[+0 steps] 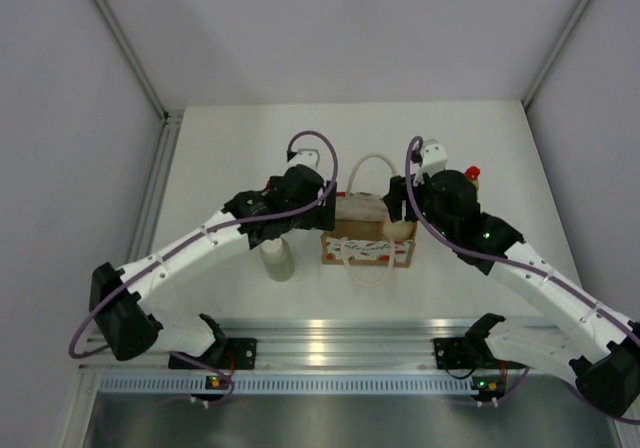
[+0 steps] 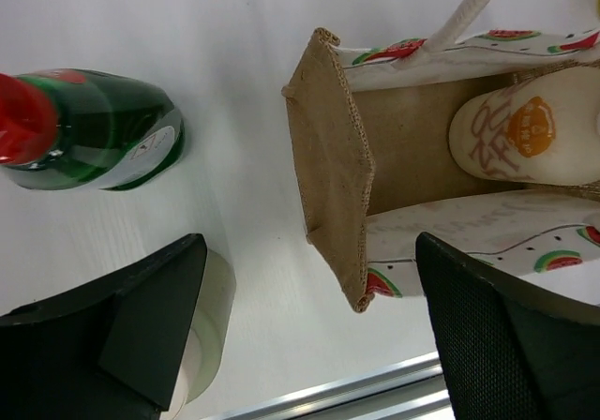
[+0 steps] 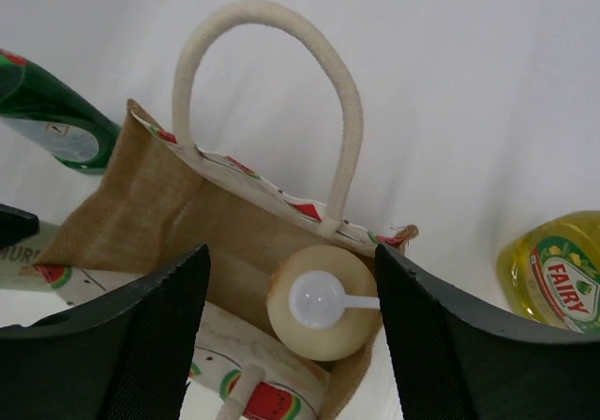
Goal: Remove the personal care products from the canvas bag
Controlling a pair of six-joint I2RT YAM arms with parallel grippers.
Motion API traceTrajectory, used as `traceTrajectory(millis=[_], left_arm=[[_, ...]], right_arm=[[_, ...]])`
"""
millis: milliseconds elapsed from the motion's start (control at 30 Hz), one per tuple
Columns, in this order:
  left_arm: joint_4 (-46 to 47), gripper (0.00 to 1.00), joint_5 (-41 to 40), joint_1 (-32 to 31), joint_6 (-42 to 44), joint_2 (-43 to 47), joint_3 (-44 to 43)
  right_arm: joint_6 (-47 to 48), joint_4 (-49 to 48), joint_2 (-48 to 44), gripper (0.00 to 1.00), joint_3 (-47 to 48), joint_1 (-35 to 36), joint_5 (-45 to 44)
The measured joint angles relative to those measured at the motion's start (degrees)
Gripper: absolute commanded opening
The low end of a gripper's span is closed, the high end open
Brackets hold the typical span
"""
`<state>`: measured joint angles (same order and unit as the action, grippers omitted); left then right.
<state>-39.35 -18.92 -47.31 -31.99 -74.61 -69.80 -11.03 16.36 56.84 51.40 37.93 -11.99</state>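
The canvas bag stands at the table's middle, mouth up. Only a cream bottle with a white nozzle shows inside it, at its right end; it also shows in the left wrist view as the cream bottle. My right gripper is open above the bag, one finger on each side of that bottle, with a gap on the left. My left gripper is open and empty over the table beside the bag's left end. Outside the bag are a dark green bottle, a pale bottle and a yellow bottle.
The bag's rope handle arches up just beyond my right fingers. A metal rail runs along the near edge. White walls close in the table at the back and sides. The pale bottle lies right under my left finger.
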Motion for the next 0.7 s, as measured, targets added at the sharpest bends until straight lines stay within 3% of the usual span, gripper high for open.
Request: traceTrajectory(millis=[300,567,700], left_arm=[[0.4,0.97,-4.7,-4.3,-0.9,-11.0,-0.4],[0.4,0.97,-5.6,-5.6,-1.7,-13.0,-0.4],[0.4,0.98,-5.7,-6.9,-2.7,-13.1,-0.4]], right_arm=[[3.5,6.4,7.4,0.63,2.3,-0.3,0.3],[5.0,9.7,12.4,0.60,4.9,-1.6,3.1],[5.1,10.2,14.2,0.64,5.8,-1.7,4.1]])
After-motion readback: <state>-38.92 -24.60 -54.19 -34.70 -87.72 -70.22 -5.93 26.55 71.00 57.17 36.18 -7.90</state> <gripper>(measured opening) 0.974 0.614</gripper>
